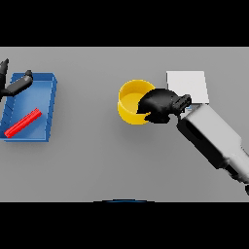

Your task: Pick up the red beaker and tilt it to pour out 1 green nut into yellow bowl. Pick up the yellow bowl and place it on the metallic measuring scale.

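Two steps remained by our reading: lift and place. We noted the right hand [158, 104] curled on the yellow bowl [131, 102] rim, bowl on the table [97, 160] beside the scale [187, 85]. Left hand [17, 85] idle, fingers unclear.

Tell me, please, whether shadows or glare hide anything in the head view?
Head view: lighting is flat and even, no glare. The yellow bowl shows only soft shading inside its wall. The dark right hand covers the bowl's right rim, so its fingers there are hard to read. The metallic scale looks pale, without reflections.
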{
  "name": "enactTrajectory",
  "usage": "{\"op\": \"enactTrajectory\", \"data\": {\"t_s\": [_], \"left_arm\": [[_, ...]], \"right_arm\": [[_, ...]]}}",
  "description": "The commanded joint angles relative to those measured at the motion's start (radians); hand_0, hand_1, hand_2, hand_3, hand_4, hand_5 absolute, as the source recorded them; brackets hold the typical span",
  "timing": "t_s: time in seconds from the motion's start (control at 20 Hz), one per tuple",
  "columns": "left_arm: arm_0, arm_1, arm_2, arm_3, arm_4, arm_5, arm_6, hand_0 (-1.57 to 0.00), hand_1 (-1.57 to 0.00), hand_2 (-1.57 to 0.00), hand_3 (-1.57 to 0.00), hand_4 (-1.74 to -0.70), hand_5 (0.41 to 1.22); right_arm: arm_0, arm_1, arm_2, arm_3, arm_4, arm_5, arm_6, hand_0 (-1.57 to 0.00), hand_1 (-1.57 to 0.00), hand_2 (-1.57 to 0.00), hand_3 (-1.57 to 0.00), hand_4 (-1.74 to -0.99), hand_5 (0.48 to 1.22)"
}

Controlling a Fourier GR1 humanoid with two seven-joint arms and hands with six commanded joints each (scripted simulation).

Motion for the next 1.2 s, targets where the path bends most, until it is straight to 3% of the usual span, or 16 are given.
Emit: {"op": "enactTrajectory", "data": {"t_s": [0.0, 0.15, 0.35, 0.45, 0.55, 0.75, 1.0, 1.15], "left_arm": [[-0.007, -0.002, 0.001, 0.009, -0.002, -0.002, 0.000, 0.00, 0.00, 0.00, 0.00, -0.80, 0.720], [-0.012, 0.000, 0.010, 0.009, 0.006, -0.004, -0.006, 0.00, 0.00, 0.00, 0.00, -0.81, 0.723], [-0.004, 0.010, 0.009, 0.005, -0.003, -0.002, -0.017, 0.00, 0.00, 0.00, 0.00, -0.80, 0.723], [-0.003, 0.020, 0.014, -0.020, 0.003, 0.003, -0.011, 0.00, 0.00, 0.00, 0.00, -0.81, 0.735], [-0.008, 0.012, 0.007, -0.014, -0.006, 0.008, 0.001, 0.00, 0.00, 0.00, 0.00, -0.81, 0.742], [-0.015, 0.022, -0.001, -0.036, -0.014, 0.011, 0.045, 0.00, 0.00, 0.00, 0.00, -0.81, 0.739], [0.002, 0.032, -0.001, -0.062, -0.009, 0.022, 0.073, 0.00, 0.00, 0.00, 0.00, -0.83, 0.769], [0.007, 0.046, 0.002, -0.071, -0.008, 0.022, 0.082, 0.00, 0.00, 0.00, 0.00, -0.82, 0.772]], "right_arm": [[-0.006, -0.012, -0.016, -0.024, -0.013, 0.021, 0.017, -1.56, -1.56, -1.54, -1.34, -1.726, 1.219], [0.000, -0.038, -0.045, -0.061, -0.028, 0.038, 0.057, -1.57, -1.57, -1.55, -1.26, -1.721, 1.219], [0.022, -0.105, -0.068, -0.130, -0.037, 0.046, 0.032, -1.57, -1.57, -1.56, -1.24, -1.719, 1.220], [-0.005, -0.132, -0.084, -0.098, -0.023, 0.018, 0.019, -1.57, -1.57, -1.57, -1.32, -1.720, 1.220], [-0.009, -0.155, -0.103, -0.087, -0.021, -0.003, 0.019, -1.57, -1.57, -1.57, -1.30, -1.720, 1.221], [-0.048, -0.178, -0.134, 0.030, -0.024, -0.062, 0.028, -1.57, -1.57, -1.57, -1.23, -1.720, 1.221], [-0.064, -0.204, -0.160, 0.202, -0.027, -0.130, -0.019, -1.57, -1.57, -1.57, -1.18, -1.720, 1.221], [-0.084, -0.185, -0.157, 0.309, -0.010, -0.183, -0.029, -1.57, -1.57, -1.57, -1.18, -1.721, 1.221]]}}
